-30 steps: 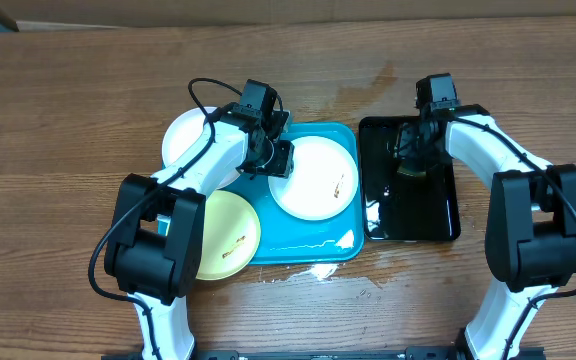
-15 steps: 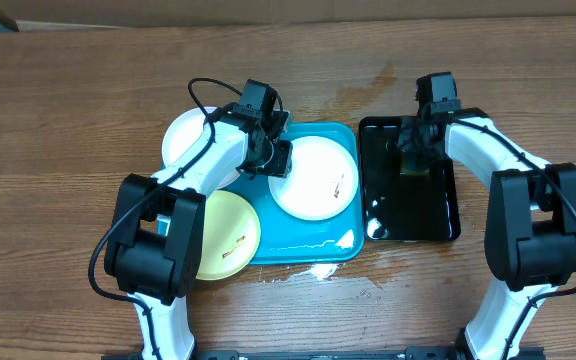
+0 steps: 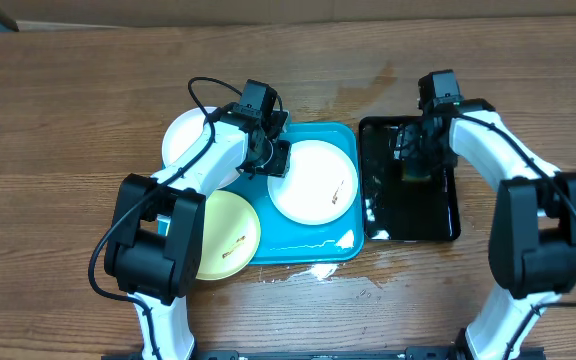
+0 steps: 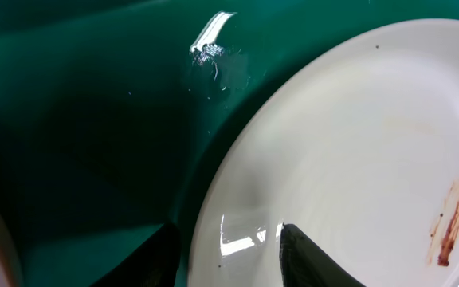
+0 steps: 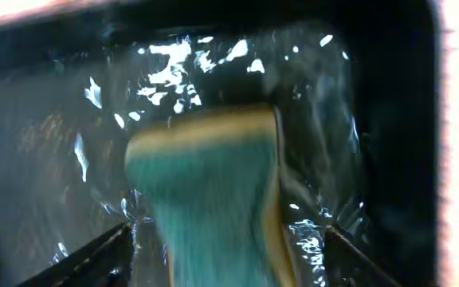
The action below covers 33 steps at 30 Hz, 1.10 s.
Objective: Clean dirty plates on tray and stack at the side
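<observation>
Brown wood-grain tabletop [image 3: 68, 120] carries everything, with a little spilled water [image 3: 313, 270] on my side of the work.

Under my left fingers [image 4: 313, 259] lies the turquoise tray [image 3: 308, 245]. Beneath my right fingers [image 5: 86, 257] sits the glossy black tray [image 3: 438, 225], wet and glinting.

One white plate [image 3: 313, 180] rests on the turquoise tray, and its rim runs between my left fingers, one tip on the plate and the other outside it over the tray floor. They stand partly apart. I cannot tell whether they are clamped on the rim or only straddling it. A second white plate [image 3: 183, 135] lies just outside those fingers, on the tray's far corner. The yellow-green plate [image 3: 223, 235] sits back toward my left base at the tray's edge.

My right fingers are spread wide, and a green-and-yellow sponge [image 5: 213, 183] lies blurred between them in the black tray. On one side I see a clear gap between tip and sponge, so I judge it is not gripped.

A reddish-brown smear [image 4: 451, 215] marks the plate across from my left fingers.

I judge this to be the fetch-the-sponge step, with no plate stacked yet. Next, my right fingers must close squarely on the sponge, lift it, and cross to the smear while my left side steadies the plate.
</observation>
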Each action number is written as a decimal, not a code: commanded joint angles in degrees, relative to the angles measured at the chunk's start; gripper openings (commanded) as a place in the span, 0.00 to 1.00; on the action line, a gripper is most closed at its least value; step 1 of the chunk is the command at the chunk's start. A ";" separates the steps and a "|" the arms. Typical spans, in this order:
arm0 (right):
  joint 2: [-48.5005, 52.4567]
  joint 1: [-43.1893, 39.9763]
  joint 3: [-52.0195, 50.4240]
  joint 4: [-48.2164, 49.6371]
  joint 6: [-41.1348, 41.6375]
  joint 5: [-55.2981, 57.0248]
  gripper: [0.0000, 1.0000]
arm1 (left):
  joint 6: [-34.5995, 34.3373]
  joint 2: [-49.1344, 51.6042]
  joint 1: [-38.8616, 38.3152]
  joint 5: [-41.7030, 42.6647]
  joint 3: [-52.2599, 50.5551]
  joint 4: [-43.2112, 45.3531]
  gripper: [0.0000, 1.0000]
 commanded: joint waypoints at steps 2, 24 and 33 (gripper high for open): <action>-4.13 -0.09 1.64 -5.75 0.44 -0.31 0.77 | 0.02 0.83 -0.46 -0.57 0.76 -0.61 0.43; -3.93 -0.09 -2.71 -3.34 -1.27 -5.44 0.75 | -2.60 0.83 -0.37 -3.15 0.76 -2.03 0.33; -3.56 -0.09 -3.13 1.55 -1.84 -0.63 0.94 | -8.41 0.83 -0.37 -5.05 0.76 -2.73 0.34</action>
